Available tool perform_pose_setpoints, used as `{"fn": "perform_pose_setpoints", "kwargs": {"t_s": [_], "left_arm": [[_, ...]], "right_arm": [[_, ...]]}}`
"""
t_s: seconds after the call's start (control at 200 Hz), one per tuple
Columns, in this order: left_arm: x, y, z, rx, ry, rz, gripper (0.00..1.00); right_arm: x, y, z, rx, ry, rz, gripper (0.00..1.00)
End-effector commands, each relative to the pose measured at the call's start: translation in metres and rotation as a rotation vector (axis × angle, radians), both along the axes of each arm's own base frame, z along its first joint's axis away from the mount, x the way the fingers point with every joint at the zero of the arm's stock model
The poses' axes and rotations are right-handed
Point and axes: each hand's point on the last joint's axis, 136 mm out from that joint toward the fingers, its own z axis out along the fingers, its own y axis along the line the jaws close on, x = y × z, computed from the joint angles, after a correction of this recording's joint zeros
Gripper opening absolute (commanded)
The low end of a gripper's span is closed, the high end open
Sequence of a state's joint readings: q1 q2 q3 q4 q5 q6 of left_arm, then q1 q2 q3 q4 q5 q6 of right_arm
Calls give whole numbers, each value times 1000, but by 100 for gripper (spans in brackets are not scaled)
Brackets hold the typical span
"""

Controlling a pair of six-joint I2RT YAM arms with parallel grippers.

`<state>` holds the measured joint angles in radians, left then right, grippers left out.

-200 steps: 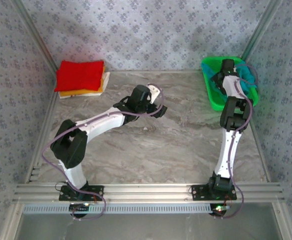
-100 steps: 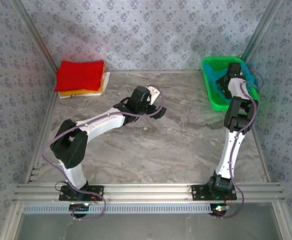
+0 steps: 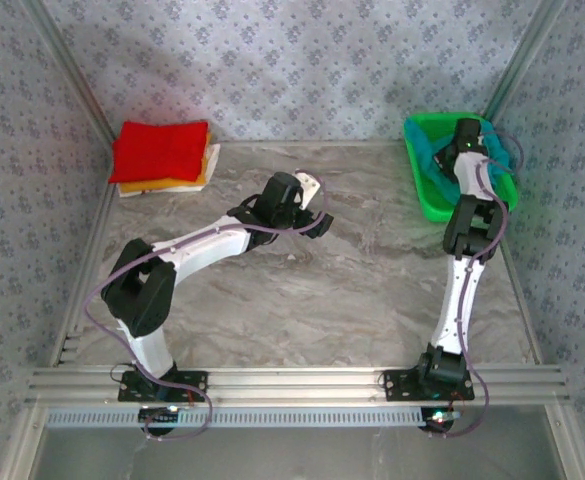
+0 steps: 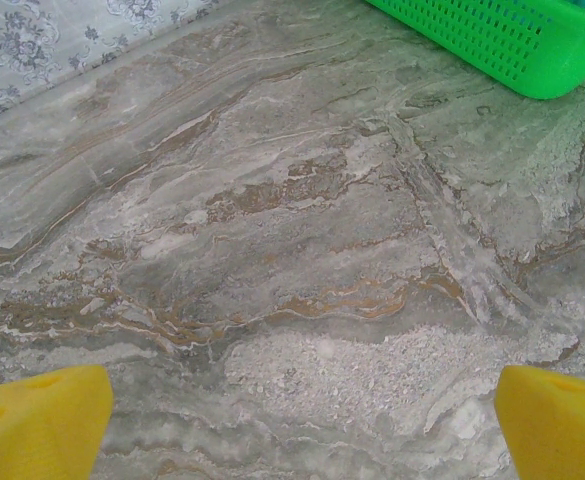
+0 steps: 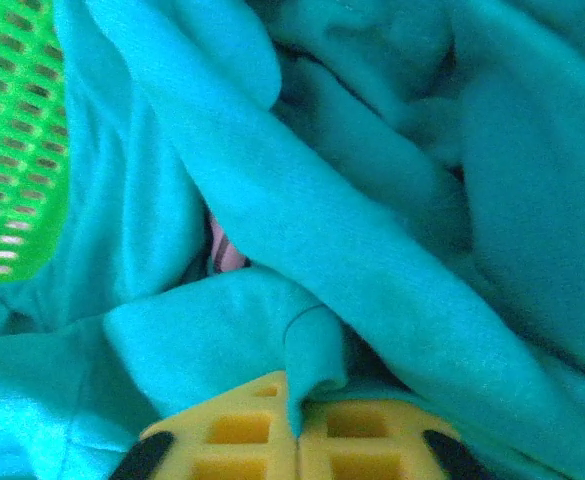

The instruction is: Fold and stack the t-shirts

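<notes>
You have a grey marbled table carrying a green mesh basket far right, folded t-shirts far left

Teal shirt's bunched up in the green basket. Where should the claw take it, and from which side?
Take a raised fold of the teal shirt, from straight above: it lies crumpled in the green basket, walls blocking the sides. The right claw is shut on such a fold.

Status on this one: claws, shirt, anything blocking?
Right claw shut on teal shirt in green basket. Left claw open above table. Folded stack far left, nothing in the way.
</notes>
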<state>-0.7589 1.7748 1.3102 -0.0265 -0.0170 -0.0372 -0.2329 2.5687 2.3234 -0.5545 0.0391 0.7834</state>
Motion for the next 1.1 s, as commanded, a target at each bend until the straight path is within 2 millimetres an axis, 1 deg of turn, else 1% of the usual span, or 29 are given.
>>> {"fn": "perform_pose_setpoints", "kwargs": {"t_s": [0.0,0.1,0.155,0.17,0.2,0.205,0.22,0.28,0.295,0.36,0.43,0.54,0.65,0.7,0.705,0.725,0.814,0.879,0.889,0.899,0.914,0.929,0.934,0.949,1.014,1.094,1.099], "left_arm": [[7,2,12,1,-28,18,98],[7,5,18,-5,-44,27,98],[7,7,24,-16,-57,32,98],[7,8,25,-18,-62,35,98],[7,9,29,-27,-72,42,98],[7,9,30,-28,-74,42,98],[7,11,31,-32,-76,46,98],[7,16,38,-42,-87,68,98],[8,18,40,-44,-88,75,98],[9,25,50,-61,-98,103,98],[10,34,59,-79,-106,132,98],[10,47,73,-113,-122,172,98],[6,58,89,-141,-143,198,98],[3,63,98,-154,-159,208,98],[3,64,99,-155,-160,208,98],[2,65,102,-159,-167,211,98],[-4,75,116,-174,-200,227,98],[-7,85,127,-189,-222,246,98],[-8,86,129,-191,-226,248,98],[-9,87,130,-192,-230,250,98],[-10,89,132,-195,-236,253,98],[-10,92,134,-197,-242,257,98],[-11,92,135,-198,-244,258,98],[-12,94,137,-201,-252,261,98],[-15,105,145,-201,-278,287,98],[-19,122,154,-204,-315,328,98],[-19,124,155,-205,-319,331,98]], "right_arm": [[12,6,23,-2,-69,4,0],[9,17,51,-1,-126,9,0],[6,23,74,-1,-175,8,0],[4,24,77,-4,-182,5,0],[1,27,92,-16,-208,4,0],[0,27,91,-18,-205,3,0],[-1,28,101,-27,-224,2,0],[-8,31,127,-61,-270,-1,0],[-9,32,137,-69,-291,1,0],[-16,38,165,-95,-339,13,0],[-24,43,200,-140,-396,24,0],[-38,50,246,-205,-465,45,0],[-52,65,295,-272,-539,92,0],[-60,77,323,-309,-575,129,0],[-60,77,323,-309,-575,129,0],[-64,83,337,-327,-595,155,0],[-80,105,386,-384,-642,233,0],[-95,126,423,-430,-672,304,0],[-95,127,424,-432,-672,311,0],[-99,134,434,-439,-691,330,0],[-101,138,438,-443,-698,343,0],[-105,144,447,-453,-717,361,0],[-108,149,453,-458,-730,374,0],[-111,152,458,-469,-738,382,0],[-129,182,488,-533,-797,445,0],[-150,219,516,-577,-864,535,0],[-152,219,519,-581,-870,535,0]]}}
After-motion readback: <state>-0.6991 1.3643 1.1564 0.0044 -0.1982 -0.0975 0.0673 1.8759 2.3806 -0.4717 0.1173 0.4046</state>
